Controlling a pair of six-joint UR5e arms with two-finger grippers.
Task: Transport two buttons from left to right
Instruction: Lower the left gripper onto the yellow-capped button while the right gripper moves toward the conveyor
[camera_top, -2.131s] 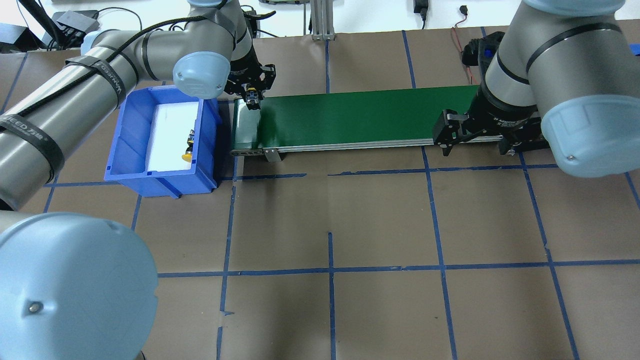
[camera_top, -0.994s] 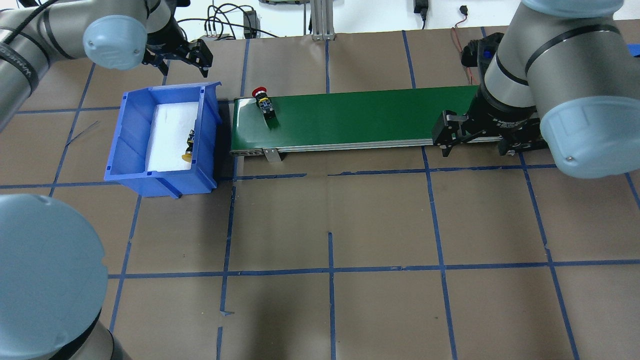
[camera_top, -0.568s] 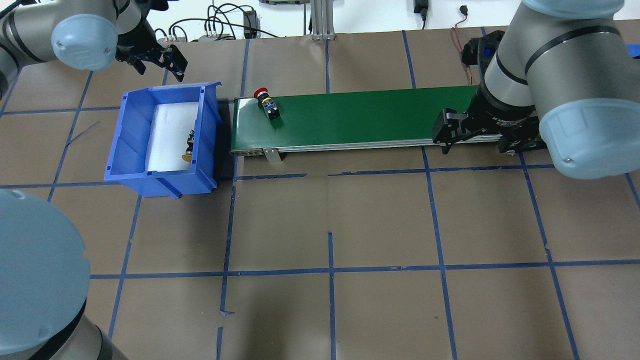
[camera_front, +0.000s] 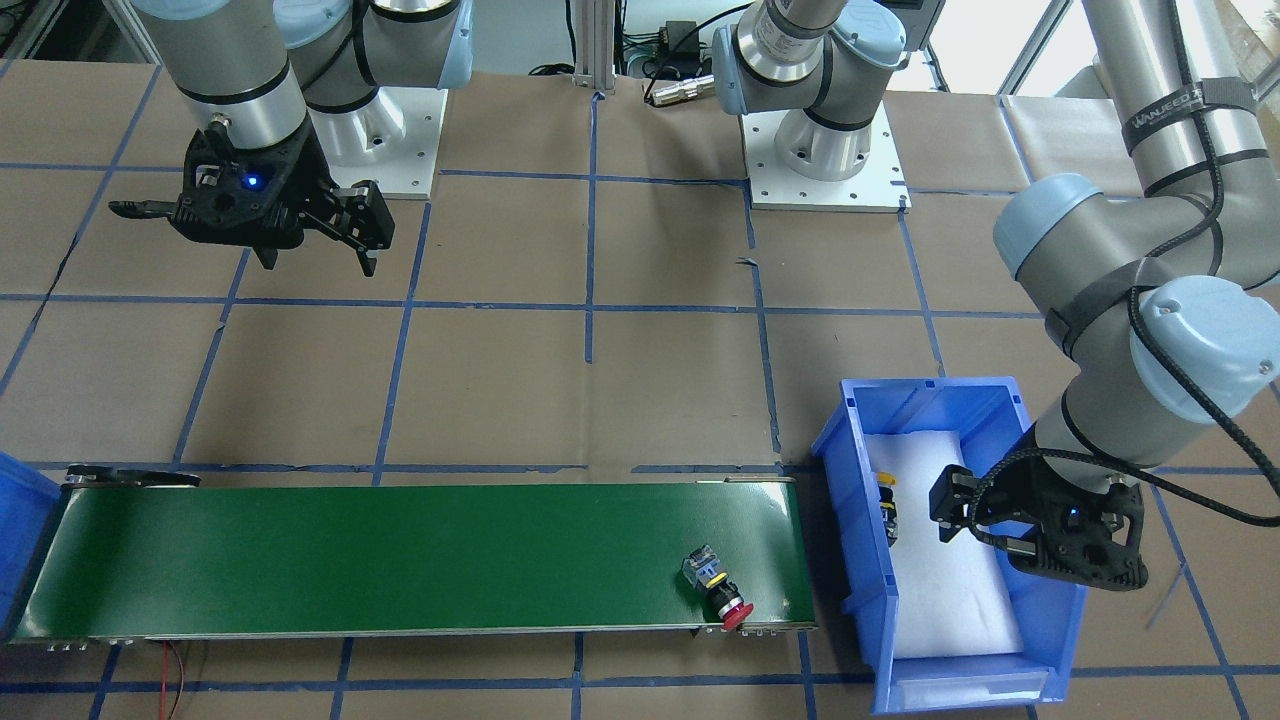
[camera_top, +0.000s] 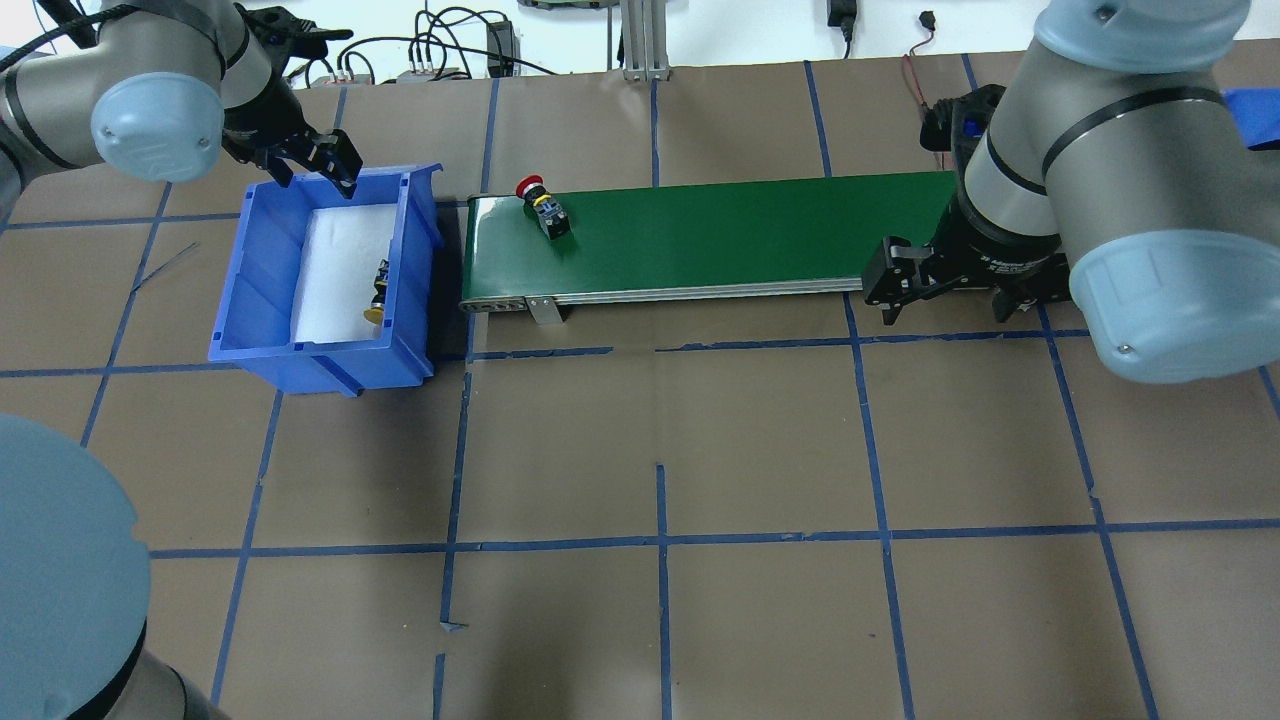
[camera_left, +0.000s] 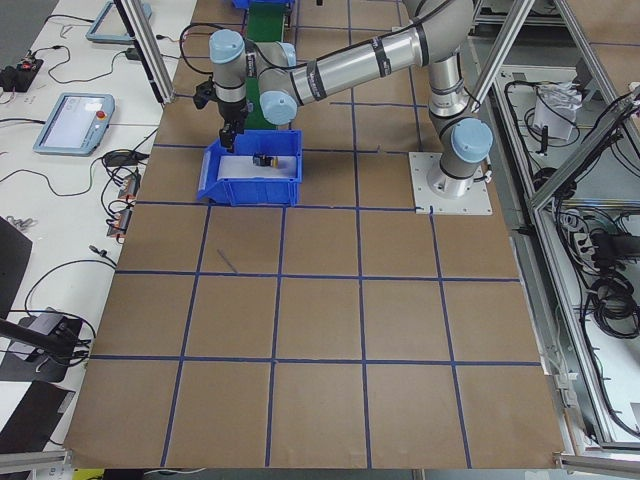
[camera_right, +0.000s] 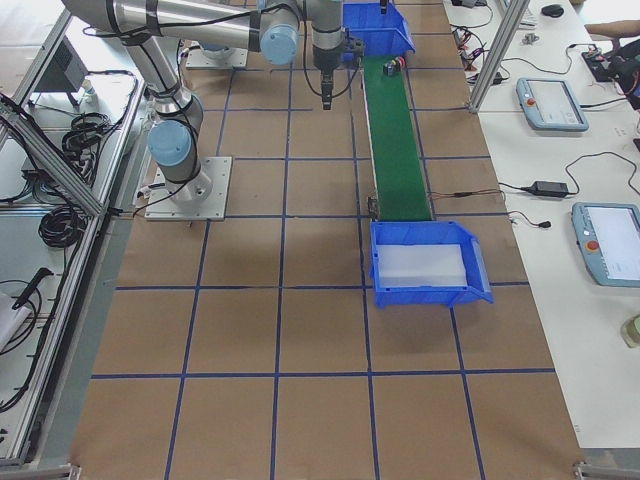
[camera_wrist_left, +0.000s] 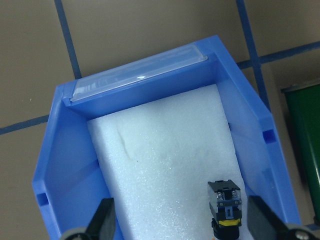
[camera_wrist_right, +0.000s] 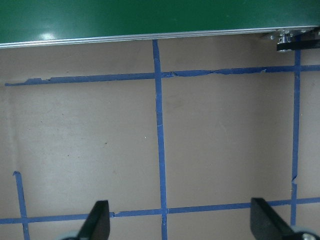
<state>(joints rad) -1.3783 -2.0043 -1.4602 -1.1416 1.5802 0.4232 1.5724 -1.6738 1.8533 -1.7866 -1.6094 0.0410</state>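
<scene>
**Two buttons, two resting places: one on the belt, one in the bin**

One red button (camera_top: 543, 208) lies on its side on the green conveyor belt (camera_top: 740, 235). It is close to the belt end that sits just beside the blue bin (camera_top: 262, 352). Its red cap points toward the belt's far edge, away from my base, and its black body angles back across the green.

The yellow button (camera_wrist_left: 225, 209) lies on the white foam pad (camera_wrist_left: 165, 165) inside that bin. It rests near the wall closest to the belt.

My left gripper (camera_top: 318, 174) hangs over the bin's far end. Its fingers (camera_wrist_left: 103, 220) are spread wide with nothing between them, and the yellow button shows low in the wrist view near the right-hand finger.

My right gripper (camera_front: 316, 252) is also spread wide and holds nothing. It hovers above the brown paper table (camera_top: 760, 430), with its blue tape grid, just off the belt's near edge toward the right end.

A second blue bin (camera_right: 428, 264) with a white pad sits at the belt's right end, seen best from the right-side camera.
</scene>
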